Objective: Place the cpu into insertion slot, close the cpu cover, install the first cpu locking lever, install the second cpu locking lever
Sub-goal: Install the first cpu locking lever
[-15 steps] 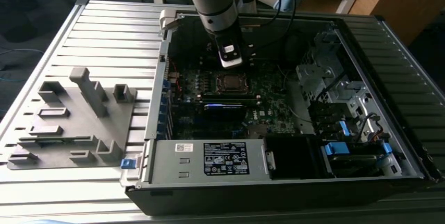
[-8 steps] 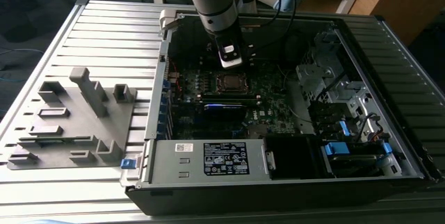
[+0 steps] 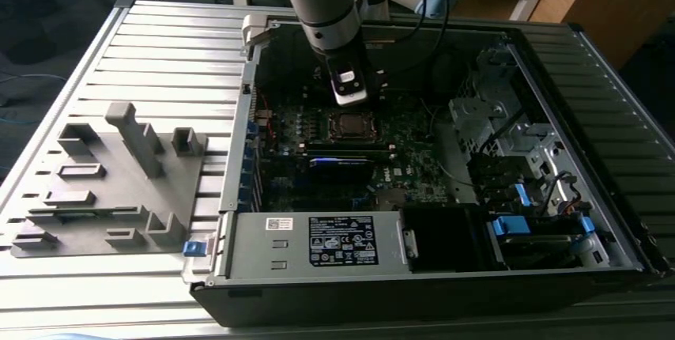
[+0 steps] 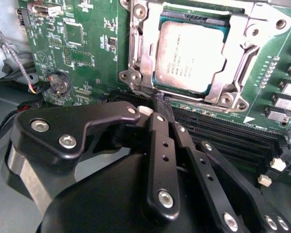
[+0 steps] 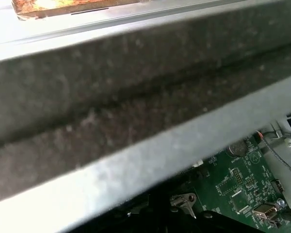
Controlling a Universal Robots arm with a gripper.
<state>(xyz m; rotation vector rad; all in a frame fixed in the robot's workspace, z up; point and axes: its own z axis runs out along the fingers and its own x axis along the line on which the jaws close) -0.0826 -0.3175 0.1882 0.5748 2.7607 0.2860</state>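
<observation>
- In the second wrist view the gripper (image 4: 161,103) is nearest. Its black fingers (image 4: 155,145) are drawn together, and the tips touch the near edge of the silver socket frame. I cannot tell whether anything thin is pinched between them.
- Beneath the fingers, long black memory slots (image 4: 233,133) run across the green board.
- Beyond them the cpu (image 4: 190,56) lies flat in the insertion slot (image 4: 269,26), silver top up.
- The cpu cover (image 4: 237,56) lies down around the chip, which shows through its square opening.
- A coin battery (image 4: 58,85) sits on the board, well apart from the socket.
- In the exterior view a labelled power box (image 3: 316,241) fills the near end of the open computer case (image 3: 590,79). Farther in, the gripper (image 3: 352,95) hangs just over the socket.
- The case rests on a ribbed counter (image 3: 158,47), with a grey parts holder (image 3: 106,182) at the exterior view's left.
</observation>
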